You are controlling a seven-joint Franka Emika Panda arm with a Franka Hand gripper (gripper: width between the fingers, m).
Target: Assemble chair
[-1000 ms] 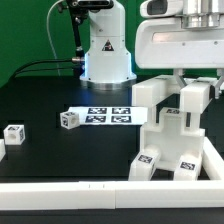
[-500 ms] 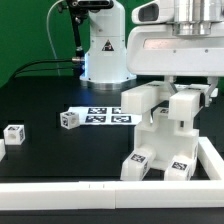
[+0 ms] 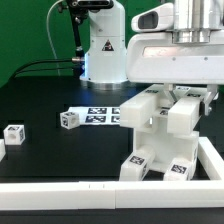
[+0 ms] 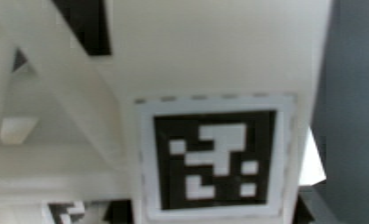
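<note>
noting the gripper (image 3: 178, 93) at the exterior view's right, we see its wide white body hanging low over the chair (image 3: 160, 140), leaving most of the top of that assembly in view. the jaws stand partly apart and, as far as we can read it, are closed on a block at the chair's top that juts toward the exterior camera; the contact itself is half hidden under the gripper body. the chair is a stack of chunky white blocks, tilted, with one block jutting toward the exterior view's left and tagged feet down on the black table (image 3: 50, 100), close to the corner of the white border rail (image 3: 80, 190). in the wrist view a white slab fills nearly everything, carrying one black-and-white tag (image 4: 211, 152); it sits so near the lens that we cannot make out the fingers there. the marker board (image 3: 98, 115) lies flat just beside the chair, toward the exterior view's left. a small tagged cube (image 3: 68, 120) sits touching or just beside the board's far end, and a second cube (image 3: 14, 133) is well apart, further left. the arm's base (image 3: 104, 55) stands behind the board, with dark cables (image 3: 40, 68) trailing off toward the green backdrop.
</note>
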